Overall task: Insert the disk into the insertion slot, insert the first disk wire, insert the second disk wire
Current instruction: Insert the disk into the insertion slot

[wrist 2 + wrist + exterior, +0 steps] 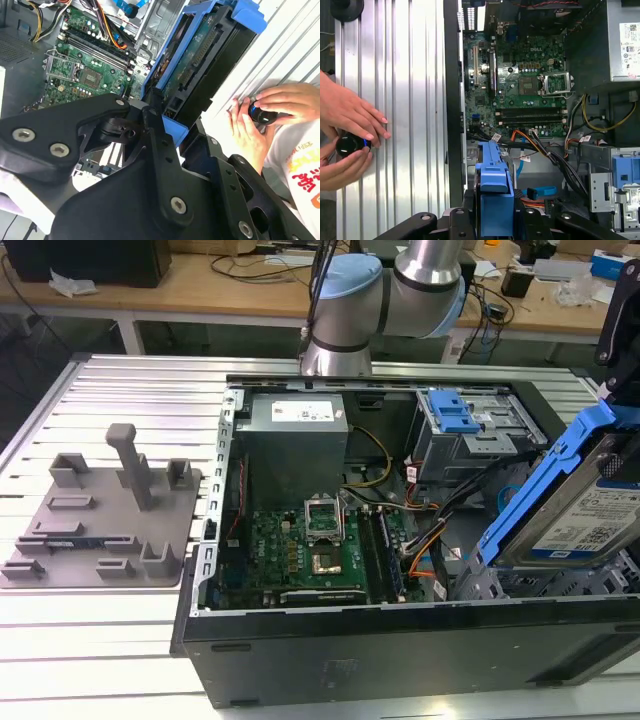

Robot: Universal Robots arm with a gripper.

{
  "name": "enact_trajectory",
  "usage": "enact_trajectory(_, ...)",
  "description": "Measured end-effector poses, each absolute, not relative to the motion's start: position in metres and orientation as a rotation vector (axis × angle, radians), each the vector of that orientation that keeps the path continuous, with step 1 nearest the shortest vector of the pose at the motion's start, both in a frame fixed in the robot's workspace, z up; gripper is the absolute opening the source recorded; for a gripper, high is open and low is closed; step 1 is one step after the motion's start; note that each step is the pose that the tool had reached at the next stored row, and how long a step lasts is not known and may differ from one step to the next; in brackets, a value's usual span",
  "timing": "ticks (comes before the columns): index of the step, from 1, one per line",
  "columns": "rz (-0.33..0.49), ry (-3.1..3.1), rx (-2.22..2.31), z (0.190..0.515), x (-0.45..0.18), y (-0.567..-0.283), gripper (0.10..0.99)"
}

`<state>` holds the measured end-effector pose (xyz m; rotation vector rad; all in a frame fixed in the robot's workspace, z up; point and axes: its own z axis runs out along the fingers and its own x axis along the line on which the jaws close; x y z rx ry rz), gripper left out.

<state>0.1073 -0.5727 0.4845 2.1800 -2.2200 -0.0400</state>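
Note:
The disk [585,515] is a silver drive with a white label in a bright blue frame. It hangs tilted, one end raised, over the open computer case's corner at the exterior view's right. My gripper [167,127] is shut on the frame's end, with black fingers [150,117] on either side. The blue frame [494,185] sits between the fingers in the first wrist view too. Below the disk lies the low grey insertion slot [478,585], partly hidden by it. Loose orange wires [526,138] and a blue wire [540,192] lie in the case near the slot.
A taller grey cage with a blue latch [458,418] stands behind the slot. The green motherboard [320,545] and grey power supply [295,440] take up the case's left part in the exterior view. A grey fixture plate [95,515] lies outside. A person's hands [350,135] hold a black knob on the ribbed table.

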Motion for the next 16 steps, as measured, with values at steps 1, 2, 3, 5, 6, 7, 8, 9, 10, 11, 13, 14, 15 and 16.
enact_trajectory(1, -0.04, -2.22, 2.18, 0.4845, 0.1073, -0.5727, 0.369)
enact_trajectory(2, -0.04, -2.219, 2.182, 0.4845, 0.1073, -0.5727, 0.369)
enact_trajectory(3, -0.039, -2.218, 2.182, 0.4845, 0.1073, -0.5727, 0.369)
enact_trajectory(5, -0.03, -2.221, 2.188, 0.4845, 0.1072, -0.5726, 0.369)
enact_trajectory(6, -0.009, -2.228, 2.201, 0.4845, 0.1073, -0.5725, 0.369)
enact_trajectory(7, 0.015, -2.236, 2.215, 0.4845, 0.1073, -0.5724, 0.369)
enact_trajectory(8, 0.041, -2.245, 2.229, 0.4845, 0.1073, -0.5723, 0.369)
enact_trajectory(9, 0.054, -2.251, 2.238, 0.4845, 0.1072, -0.5723, 0.369)
enact_trajectory(10, 0.064, -2.257, 2.245, 0.4844, 0.1072, -0.5722, 0.369)
enact_trajectory(11, 0.075, -2.264, 2.253, 0.4844, 0.1068, -0.5722, 0.369)
enact_trajectory(13, 0.076, -2.264, 2.253, 0.4844, 0.1067, -0.5722, 0.369)
enact_trajectory(14, 0.076, -2.264, 2.253, 0.4844, 0.1066, -0.5722, 0.369)
enact_trajectory(15, 0.076, -2.264, 2.253, 0.4844, 0.1066, -0.5722, 0.369)
enact_trajectory(16, 0.076, -2.264, 2.253, 0.4844, 0.1066, -0.5722, 0.369)
